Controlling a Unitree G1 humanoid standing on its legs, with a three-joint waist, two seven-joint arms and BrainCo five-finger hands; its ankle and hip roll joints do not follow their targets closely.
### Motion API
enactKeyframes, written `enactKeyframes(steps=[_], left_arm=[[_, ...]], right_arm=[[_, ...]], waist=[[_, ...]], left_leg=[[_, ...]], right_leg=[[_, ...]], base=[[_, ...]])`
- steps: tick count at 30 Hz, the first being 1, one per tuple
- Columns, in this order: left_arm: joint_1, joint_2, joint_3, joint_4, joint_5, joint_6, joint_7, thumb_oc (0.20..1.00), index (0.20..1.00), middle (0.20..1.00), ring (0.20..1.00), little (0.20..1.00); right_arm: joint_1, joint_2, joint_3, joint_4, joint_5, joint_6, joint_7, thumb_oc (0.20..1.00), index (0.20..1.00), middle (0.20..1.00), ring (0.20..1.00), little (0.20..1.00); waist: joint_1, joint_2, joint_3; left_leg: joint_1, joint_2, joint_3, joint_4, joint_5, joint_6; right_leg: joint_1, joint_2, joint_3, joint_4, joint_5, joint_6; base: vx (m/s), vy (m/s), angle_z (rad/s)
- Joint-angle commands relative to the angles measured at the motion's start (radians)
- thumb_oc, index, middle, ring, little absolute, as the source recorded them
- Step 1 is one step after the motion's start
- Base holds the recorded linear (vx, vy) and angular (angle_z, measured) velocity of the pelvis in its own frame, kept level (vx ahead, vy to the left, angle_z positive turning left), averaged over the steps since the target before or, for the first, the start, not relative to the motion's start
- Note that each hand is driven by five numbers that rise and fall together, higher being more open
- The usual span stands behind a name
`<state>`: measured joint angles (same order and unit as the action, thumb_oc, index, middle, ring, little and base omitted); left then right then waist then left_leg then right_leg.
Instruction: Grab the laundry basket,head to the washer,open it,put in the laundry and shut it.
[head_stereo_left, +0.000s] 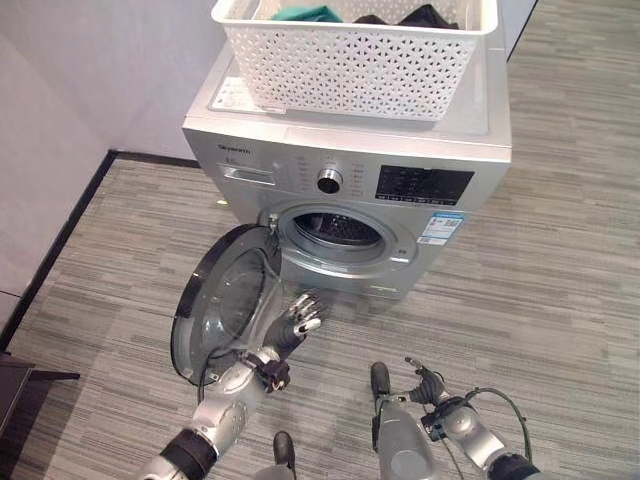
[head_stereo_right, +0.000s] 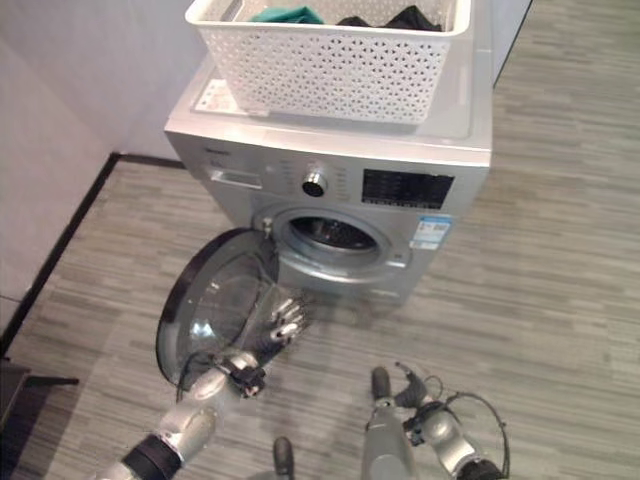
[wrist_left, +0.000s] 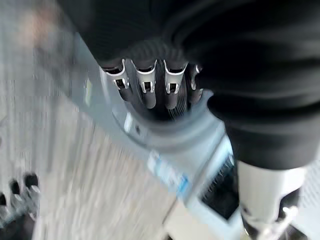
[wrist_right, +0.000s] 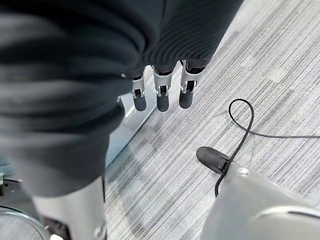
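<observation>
One silver washer (head_stereo_left: 400, 160) stands on the striped floor (head_stereo_left: 560, 290), its single round door (head_stereo_left: 225, 300) swung wide open — drum mouth unobstructed. One white laundry basket (head_stereo_left: 350, 55) sits on top, holding a teal garment (head_stereo_left: 305, 14) and dark clothes (head_stereo_left: 415, 15). The left hand (head_stereo_left: 298, 318) hovers beside the door's inner face, fingers straight; the right hand (head_stereo_left: 428, 385) hangs low — fingers relaxed, empty.

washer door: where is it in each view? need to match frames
Left eye: washer door swung open, lower left, left hand at its edge.
Right eye: same door, lower left.
Left wrist: cannot pick it out; the washer front runs past the fingers.
Right wrist: a glass rim in one corner may be the door.
Shared landmark: white laundry basket on the washer.
</observation>
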<state>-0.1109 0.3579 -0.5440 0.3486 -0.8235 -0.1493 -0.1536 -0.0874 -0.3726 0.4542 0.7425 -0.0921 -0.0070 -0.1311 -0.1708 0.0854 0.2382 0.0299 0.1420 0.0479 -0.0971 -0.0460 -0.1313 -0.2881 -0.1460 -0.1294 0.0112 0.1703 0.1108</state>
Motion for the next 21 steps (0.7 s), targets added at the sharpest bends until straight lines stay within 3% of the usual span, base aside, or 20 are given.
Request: enactKeyframes(steps=[1, 6, 11, 12, 21], left_arm=[[-0.028, 0.054, 0.048, 0.015, 0.163, -0.039, 0.096, 1.0, 1.0, 1.0, 1.0, 1.0], [-0.065, 0.036, 0.149, 0.217, 0.395, -0.05, 0.197, 1.0, 1.0, 1.0, 1.0, 1.0], [-0.084, 0.039, 0.195, 0.284, 0.472, -0.064, 0.246, 1.0, 1.0, 1.0, 1.0, 1.0], [-0.106, 0.035, 0.246, 0.354, 0.523, -0.07, 0.312, 1.0, 1.0, 1.0, 1.0, 1.0], [-0.226, 0.029, 0.332, 0.555, 0.701, -0.049, 0.53, 1.0, 1.0, 1.0, 1.0, 1.0]], right_arm=[[0.01, 0.024, -0.003, -0.051, 0.027, 0.005, -0.024, 1.0, 1.0, 1.0, 1.0, 1.0], [0.0, 0.029, -0.005, -0.062, 0.036, -0.006, -0.019, 1.0, 1.0, 1.0, 1.0, 1.0], [0.005, 0.028, 0.002, -0.083, 0.035, -0.018, -0.013, 1.0, 1.0, 1.0, 1.0, 1.0], [0.015, 0.03, 0.006, -0.092, 0.031, -0.03, -0.013, 1.0, 1.0, 1.0, 1.0, 1.0], [0.022, 0.031, 0.021, -0.101, 0.04, -0.062, -0.038, 1.0, 1.0, 1.0, 1.0, 1.0]], waist=[[0.035, -0.028, 0.01], [0.038, -0.028, 0.015], [0.039, -0.033, 0.012], [0.039, -0.037, 0.012], [0.027, -0.056, 0.032]], left_leg=[[0.072, -0.042, 0.045, 0.01, -0.127, 0.066], [0.072, -0.039, 0.046, 0.01, -0.126, 0.064], [0.066, -0.039, 0.045, 0.01, -0.123, 0.063], [0.066, -0.036, 0.046, 0.01, -0.123, 0.061], [0.057, -0.03, 0.041, 0.01, -0.113, 0.049]], right_leg=[[-0.109, -0.09, 0.068, 0.142, -0.102, 0.081], [-0.111, -0.087, 0.063, 0.144, -0.103, 0.078], [-0.116, -0.086, 0.063, 0.139, -0.1, 0.077], [-0.119, -0.085, 0.06, 0.14, -0.101, 0.075], [-0.125, -0.089, 0.048, 0.142, -0.097, 0.073]], base=[[0.0, -0.017, -0.07], [0.0, -0.004, -0.04], [0.0, 0.0, 0.0], [-0.01, -0.01, -0.04], [-0.02, -0.012, 0.0]])
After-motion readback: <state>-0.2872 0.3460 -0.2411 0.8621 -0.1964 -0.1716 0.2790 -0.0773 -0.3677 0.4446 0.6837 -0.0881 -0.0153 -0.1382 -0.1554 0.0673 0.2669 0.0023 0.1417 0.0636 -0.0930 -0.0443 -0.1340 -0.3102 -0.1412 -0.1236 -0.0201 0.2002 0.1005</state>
